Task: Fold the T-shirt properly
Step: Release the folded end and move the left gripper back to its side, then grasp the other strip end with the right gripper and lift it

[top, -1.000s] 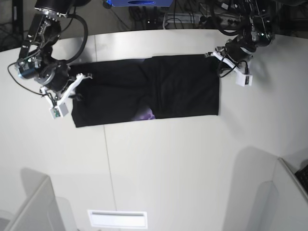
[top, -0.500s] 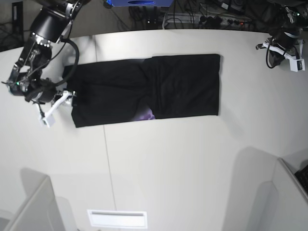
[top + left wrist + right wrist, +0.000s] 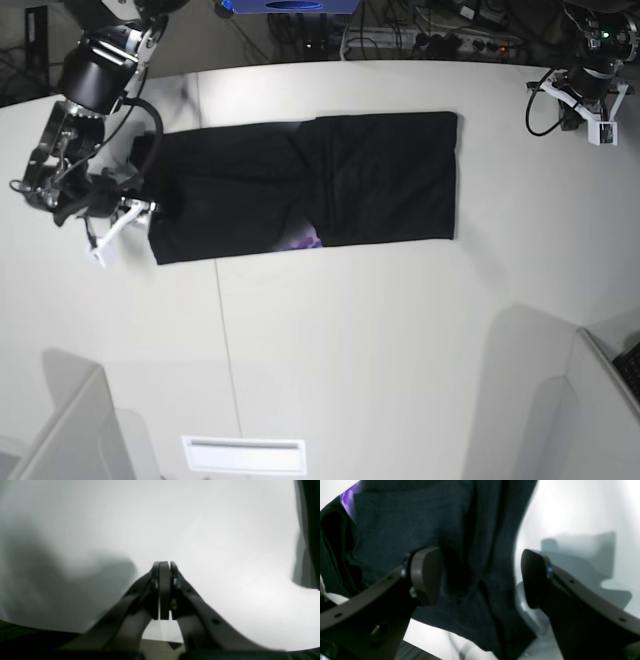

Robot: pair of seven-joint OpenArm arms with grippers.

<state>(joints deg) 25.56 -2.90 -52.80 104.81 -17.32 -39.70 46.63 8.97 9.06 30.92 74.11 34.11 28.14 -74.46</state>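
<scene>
1. the t-shirt (image 3: pixel 305 187) lies half-folded, a long strip on the tabletop (image 3: pixel 400 340).
2. my right fingers (image 3: pixel 480 580) gape empty over its end, ready to pinch.
3. my left fingers (image 3: pixel 163 590) are pressed together, empty, well clear.

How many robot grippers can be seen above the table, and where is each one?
2. The right gripper is open at the T-shirt's end on the base view's left. The left gripper is shut, above the table near its far corner, apart from the cloth.

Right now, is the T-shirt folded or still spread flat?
Partly folded: the black T-shirt lies as a long band on the table, one half overlapping the other, with purple print peeking out.
</scene>
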